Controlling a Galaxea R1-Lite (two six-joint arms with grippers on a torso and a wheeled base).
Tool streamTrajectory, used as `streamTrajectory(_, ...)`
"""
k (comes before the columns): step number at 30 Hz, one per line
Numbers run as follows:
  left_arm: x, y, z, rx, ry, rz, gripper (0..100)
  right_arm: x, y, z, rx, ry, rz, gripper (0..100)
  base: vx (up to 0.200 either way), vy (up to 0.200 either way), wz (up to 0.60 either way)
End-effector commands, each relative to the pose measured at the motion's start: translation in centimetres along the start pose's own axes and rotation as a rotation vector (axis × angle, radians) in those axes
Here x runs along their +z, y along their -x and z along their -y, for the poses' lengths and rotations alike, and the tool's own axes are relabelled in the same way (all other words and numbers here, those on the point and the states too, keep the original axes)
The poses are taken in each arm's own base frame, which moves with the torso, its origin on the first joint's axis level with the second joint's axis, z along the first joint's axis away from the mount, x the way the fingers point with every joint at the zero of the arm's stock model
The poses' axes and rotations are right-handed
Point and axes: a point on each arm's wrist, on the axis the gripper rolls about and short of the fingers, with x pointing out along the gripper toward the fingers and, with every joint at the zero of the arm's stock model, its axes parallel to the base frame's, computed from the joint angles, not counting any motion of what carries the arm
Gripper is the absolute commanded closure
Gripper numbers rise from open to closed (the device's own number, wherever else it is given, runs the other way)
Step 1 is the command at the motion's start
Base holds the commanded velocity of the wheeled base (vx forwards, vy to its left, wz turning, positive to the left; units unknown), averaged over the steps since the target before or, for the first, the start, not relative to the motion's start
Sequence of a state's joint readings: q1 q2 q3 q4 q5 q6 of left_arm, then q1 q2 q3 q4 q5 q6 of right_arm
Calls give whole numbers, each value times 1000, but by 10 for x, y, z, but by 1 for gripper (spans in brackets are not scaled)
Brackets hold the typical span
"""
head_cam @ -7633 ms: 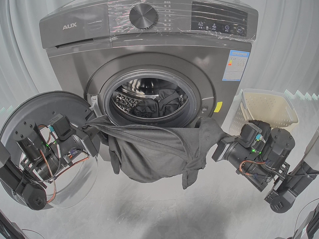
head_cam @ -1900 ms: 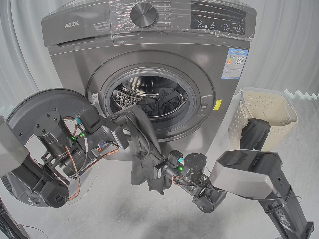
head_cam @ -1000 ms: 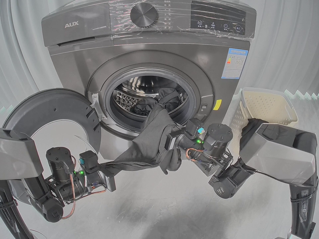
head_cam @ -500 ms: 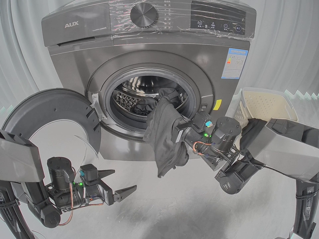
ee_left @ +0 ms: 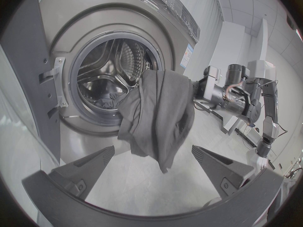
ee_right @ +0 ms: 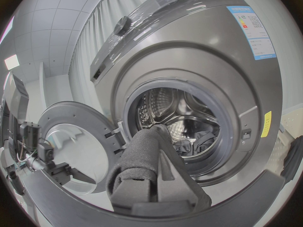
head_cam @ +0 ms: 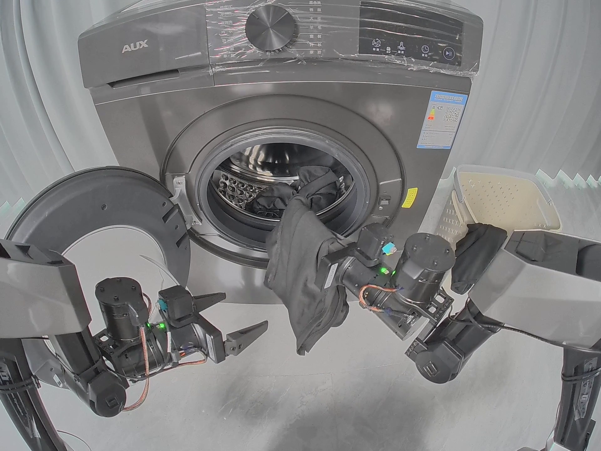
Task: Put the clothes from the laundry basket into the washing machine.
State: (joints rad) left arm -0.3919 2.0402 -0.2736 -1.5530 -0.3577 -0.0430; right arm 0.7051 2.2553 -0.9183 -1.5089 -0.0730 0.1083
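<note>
A dark grey garment (head_cam: 300,264) hangs in front of the washing machine's drum opening (head_cam: 282,183) down toward the floor. My right gripper (head_cam: 327,270) is shut on it at its right side, just below the door rim; in the right wrist view the cloth (ee_right: 143,152) is wrapped over the shut fingers (ee_right: 151,186). My left gripper (head_cam: 243,313) stands open and holds nothing, low and to the left of the hanging garment (ee_left: 157,111). More dark clothes (head_cam: 307,186) lie inside the drum. Another dark garment (head_cam: 476,252) drapes over the front rim of the laundry basket (head_cam: 519,189).
The round washer door (head_cam: 94,214) is swung open at the left, behind my left arm. The cream basket stands on the floor right of the machine, close to my right arm. Bare grey floor (head_cam: 300,396) lies in front.
The left gripper let go of the garment about a second ago, stays open and has moved slightly to the right. The right gripper with the garment has shifted a little left and down.
</note>
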Motion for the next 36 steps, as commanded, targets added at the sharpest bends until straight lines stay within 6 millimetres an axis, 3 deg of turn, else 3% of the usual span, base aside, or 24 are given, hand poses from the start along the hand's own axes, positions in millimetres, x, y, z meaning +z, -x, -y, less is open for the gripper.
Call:
streamTrajectory(1, 1, -15, -2, -10, -8, 21, 0, 0, 6, -17, 38, -7, -17, 100, 0, 0, 0)
streamTrajectory(14, -1, -49, 0, -50, -19, 51, 0, -4, 11, -46, 107, -27, -34, 100, 0, 0, 0)
streamTrajectory(28, -14, -78, -15, 23, -22, 62, 0, 2, 32, -66, 147, -52, -60, 100, 0, 0, 0)
streamTrajectory(29, -15, -79, -16, 30, -23, 61, 100, 3, 32, -66, 147, -52, -59, 100, 0, 0, 0)
streamTrajectory(36, -13, -83, -16, 52, -26, 73, 100, 1, 36, -66, 148, -60, -70, 100, 0, 0, 0)
